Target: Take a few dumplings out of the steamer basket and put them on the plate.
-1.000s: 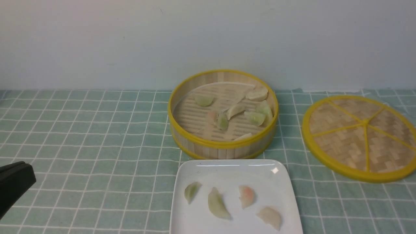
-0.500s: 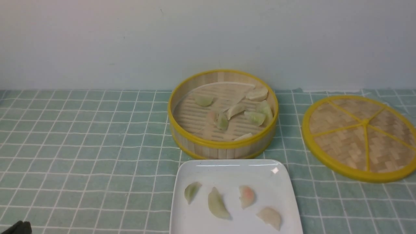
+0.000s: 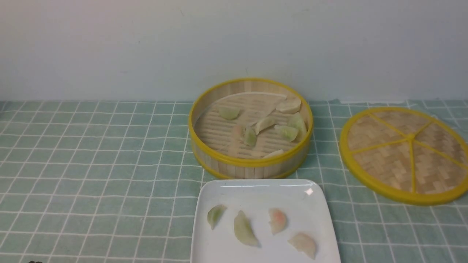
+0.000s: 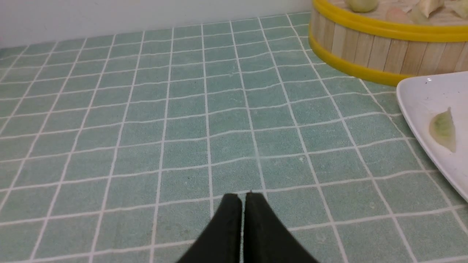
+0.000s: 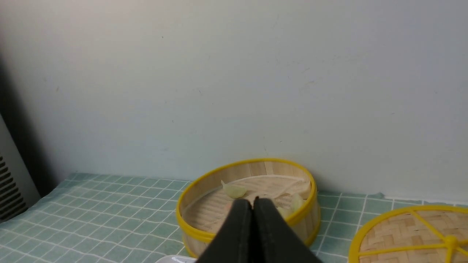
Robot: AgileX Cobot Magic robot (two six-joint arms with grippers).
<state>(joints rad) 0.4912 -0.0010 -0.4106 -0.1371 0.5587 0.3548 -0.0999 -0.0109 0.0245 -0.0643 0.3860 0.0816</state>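
Observation:
The steamer basket [image 3: 204,109] stands at the back centre with several dumplings [image 3: 287,132] on its slatted floor. The white plate [image 3: 256,188] lies in front of it and holds several dumplings [image 3: 244,229]. In the left wrist view my left gripper [image 4: 243,195] is shut and empty, low over the green cloth, left of the plate [image 4: 420,98] and the basket [image 4: 369,47]. In the right wrist view my right gripper [image 5: 253,201] is shut and empty, held well back from the basket [image 5: 303,215]. Neither gripper shows clearly in the front view.
The flat woven lid [image 3: 406,153] with yellow spokes lies right of the basket. A green checked cloth [image 3: 91,164] covers the table. A pale wall stands close behind the basket. A dark grille [image 5: 9,190] shows in the right wrist view.
My left gripper has drawn back out of the front view's lower left corner. Basket, plate and dumplings have not moved.

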